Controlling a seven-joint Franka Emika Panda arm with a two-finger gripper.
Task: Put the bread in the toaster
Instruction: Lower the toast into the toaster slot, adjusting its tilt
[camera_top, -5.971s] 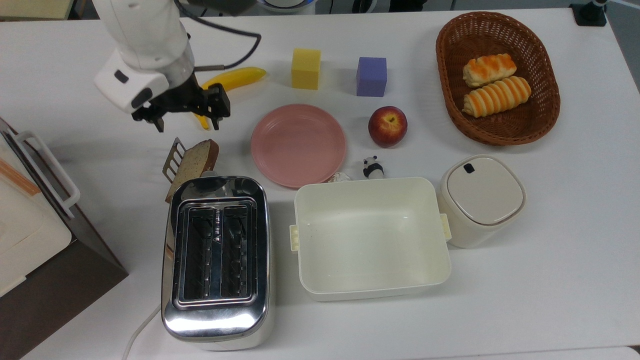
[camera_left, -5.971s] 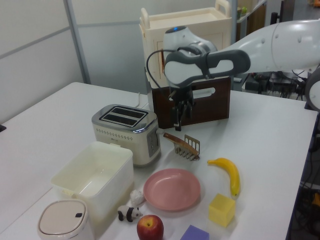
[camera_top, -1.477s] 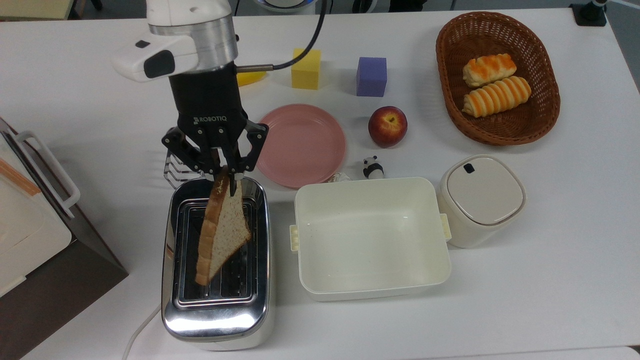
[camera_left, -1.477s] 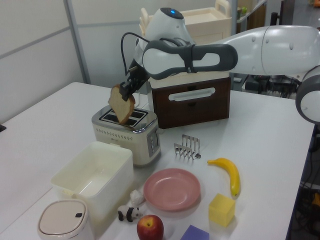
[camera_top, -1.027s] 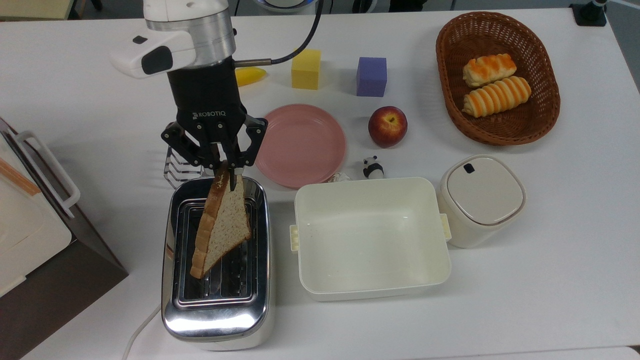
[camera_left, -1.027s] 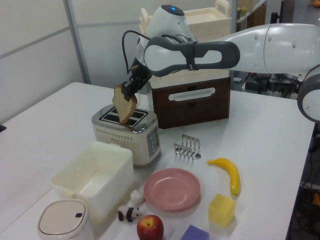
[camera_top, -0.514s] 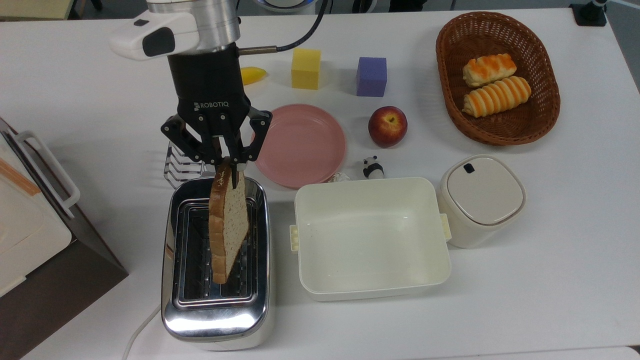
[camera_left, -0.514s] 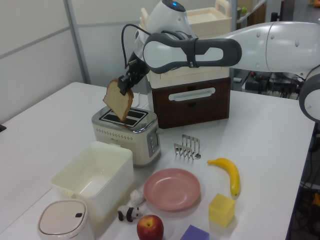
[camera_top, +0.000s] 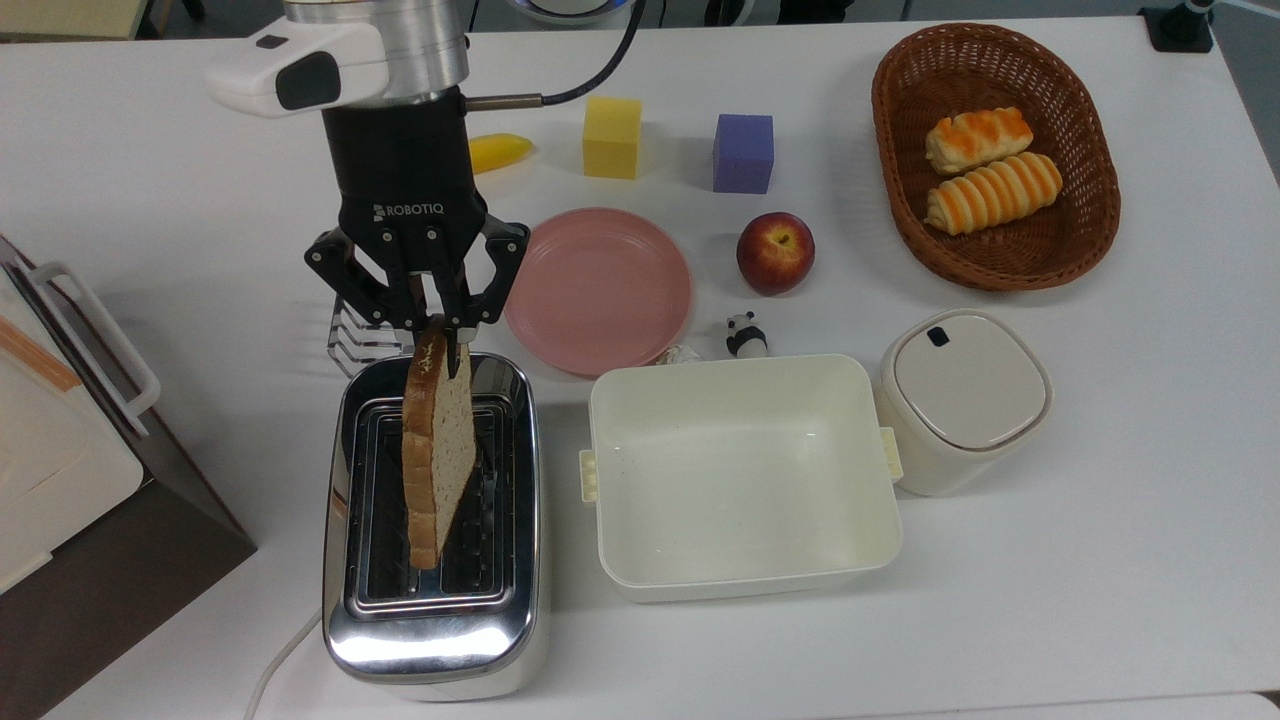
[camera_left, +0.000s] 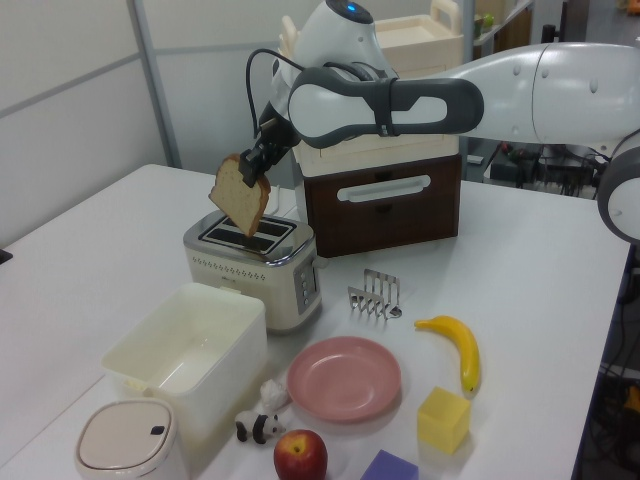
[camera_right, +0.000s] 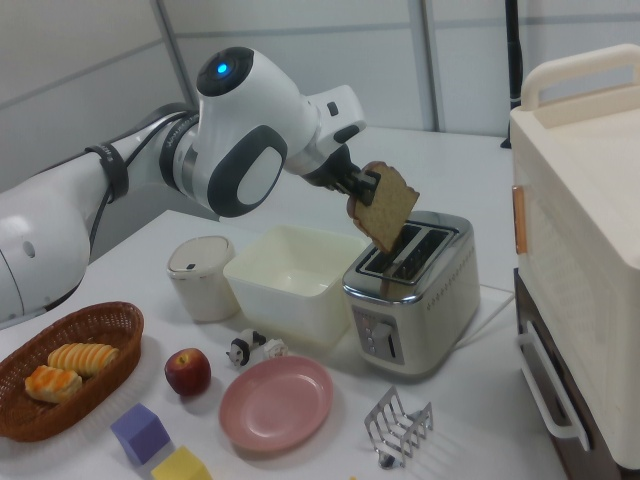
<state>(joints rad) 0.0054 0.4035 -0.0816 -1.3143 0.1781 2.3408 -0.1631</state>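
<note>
The bread (camera_top: 437, 450), a tan slice with a brown crust, hangs tilted above the chrome toaster (camera_top: 432, 620). My gripper (camera_top: 437, 340) is shut on the slice's top corner, just past the toaster's far end in the top view. In the top view the slice lies nearly edge-on over the strip between the two dark slots. In the left view the bread (camera_left: 241, 195) points its lowest corner down at the toaster (camera_left: 250, 265); I cannot tell if it touches. The right view shows the gripper (camera_right: 365, 185) holding the bread (camera_right: 385, 207) over the toaster (camera_right: 420, 290).
A cream tub (camera_top: 745, 475) sits close on the top view's right of the toaster. A wire toast rack (camera_top: 350, 335) and pink plate (camera_top: 597, 290) lie beyond it. A brown cabinet (camera_top: 100, 520) stands at the top view's left. Lidded bin (camera_top: 965, 400), apple (camera_top: 775, 252), roll basket (camera_top: 995, 160) sit farther right.
Six seconds ago the bread leaned in the rack and the gripper was empty; now it holds the slice over the toaster. In the last half second it shifted slightly to the top view's left.
</note>
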